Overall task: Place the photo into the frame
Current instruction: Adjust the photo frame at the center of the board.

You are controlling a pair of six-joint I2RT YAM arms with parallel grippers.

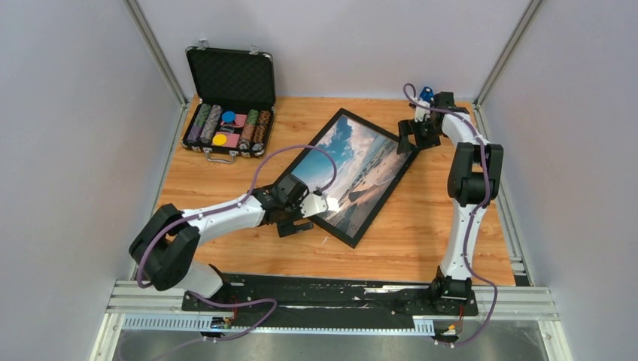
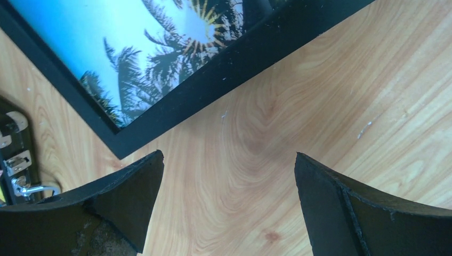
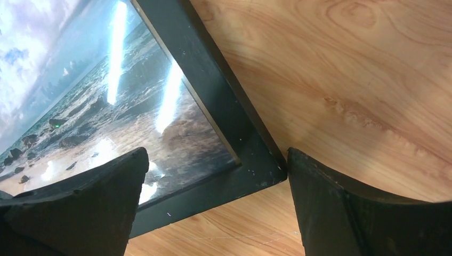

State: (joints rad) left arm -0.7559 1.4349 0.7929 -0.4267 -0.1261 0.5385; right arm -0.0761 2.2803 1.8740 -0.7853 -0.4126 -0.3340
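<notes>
Two arms, one job, and it looks close to done.

- Wooden table (image 1: 451,226): the ground for everything.
- Frame (image 3: 224,112): flat at table centre, black face up. Its long axis runs from 1 o'clock to 7 o'clock.
- Photo (image 1: 353,169): the beach print lies inside the frame, image up. Ceiling lights streak across it, so I take it to be under the glass. I see no backing board.
- Poker chip case (image 1: 229,98): at 10 o'clock, lid up, well apart from the frame.

Step in hand, as I judge it, is to let go and back away.

- Each arm should lift straight up before swinging home. A sideways drag could skid the frame across the smooth wood.
- Fingers should stay off the pane, which would smear or tip.
- The right arm needs more care, since its fingers bracket a corner.

Claws:

- Right claw (image 3: 217,160): jaws spread wide at the frame's 1 o'clock corner. The corner sits between the fingers and nothing is clamped. I cannot tell whether they touch it.
- Left claw (image 2: 229,178): jaws spread wide and empty. It hangs over bare wood just beside the frame's 7 o'clock corner.
</notes>
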